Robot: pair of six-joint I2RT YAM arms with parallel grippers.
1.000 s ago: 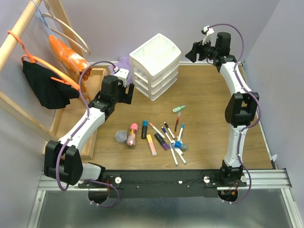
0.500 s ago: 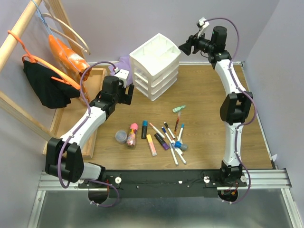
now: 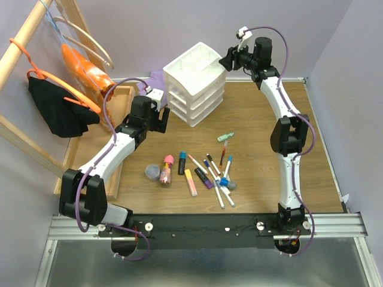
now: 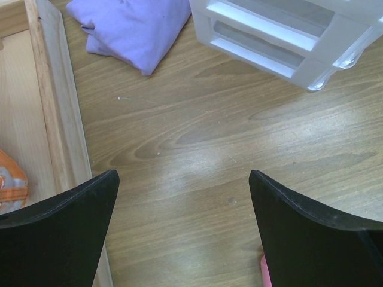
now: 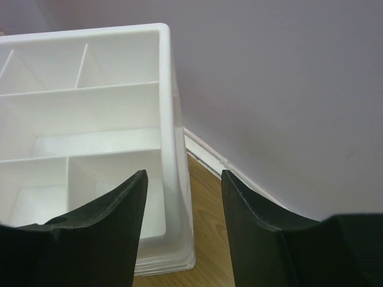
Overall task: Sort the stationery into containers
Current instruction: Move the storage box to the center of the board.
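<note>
**Wooden bench, stationery loose, both claws released**

A wood-grain bench (image 3: 263, 119) sits between lilac walls. The white three-drawer unit (image 3: 200, 98) stands at its far side, its divided top tray facing up.

The left claw (image 4: 182, 173) is spread wide and grasps nothing. It hangs over bare bench, with the purple cloth (image 4: 134, 27), the long wooden tray (image 4: 51, 89) and the foot of the unit ahead of it. The right claw (image 5: 182, 176) hangs above the far right corner of the top tray, its jaws parted and nothing between them.

The stationery lies unsorted mid-bench, well apart from the unit:
- The grey jar (image 3: 152, 172) is just beside the pink-capped glue bottle (image 3: 167, 169).
- The chunky highlighters (image 3: 191, 182) and thin white markers (image 3: 218, 179) are fanned to the right.
- The mint highlighter (image 3: 225, 137) lies nearest the unit.

Any print on them is too small to read.
</note>
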